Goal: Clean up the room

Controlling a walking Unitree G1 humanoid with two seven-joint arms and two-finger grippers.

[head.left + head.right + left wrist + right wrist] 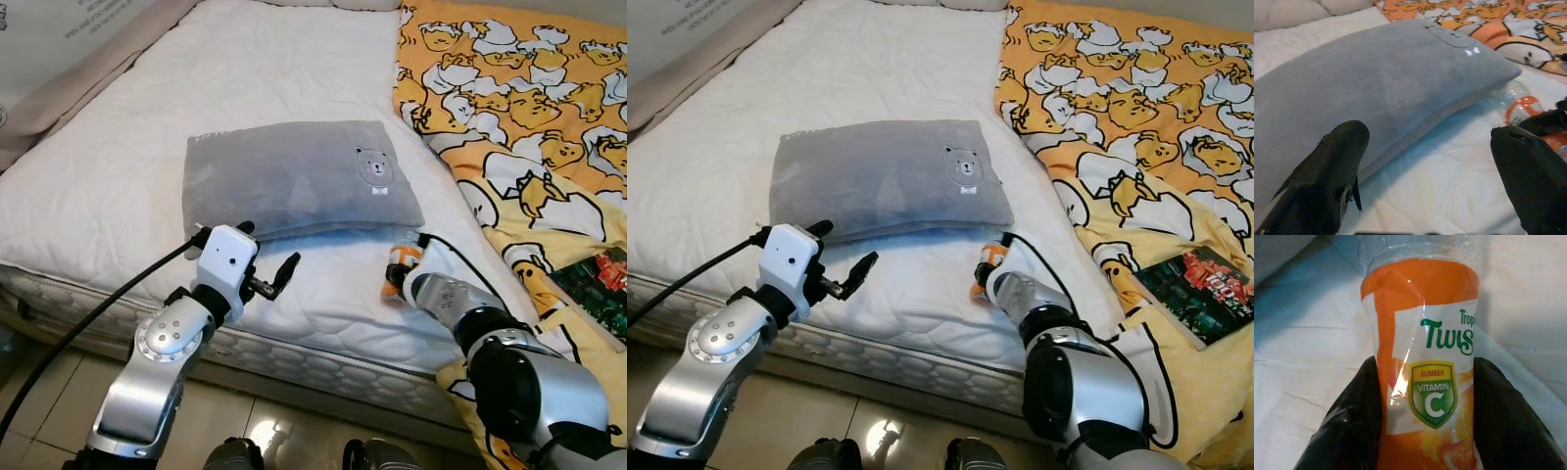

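Two black fingers of the right gripper [1425,426] press against either side of a plastic bottle [1422,347] with an orange label, so the claw is clamped on it. The bottle lies on the white quilted mattress [245,98] near its front edge, just beside the lower right corner of a grey pillow [294,176]. Its upper part is clear plastic, and I cannot make out whether any drink is left inside. The label shows a green shield with the words "Vitamin C".

The left gripper [271,279] hangs well above the mattress in front of the pillow's near edge, its fingers spread wide and holding nothing. From its wrist view the pillow rises right ahead, with the bottle off beyond the pillow's far corner.

The pillow lies flat across the middle of the bed and carries a small bear face near one corner. To the right of it, a yellow blanket [519,98] printed with cartoon egg figures covers that side of the bed and drapes over the edge. On the blanket near the bed's front right lies a dark book or magazine [1200,284] with a red and green cover. Below the bed, pale glossy floor tiles [39,392] show.
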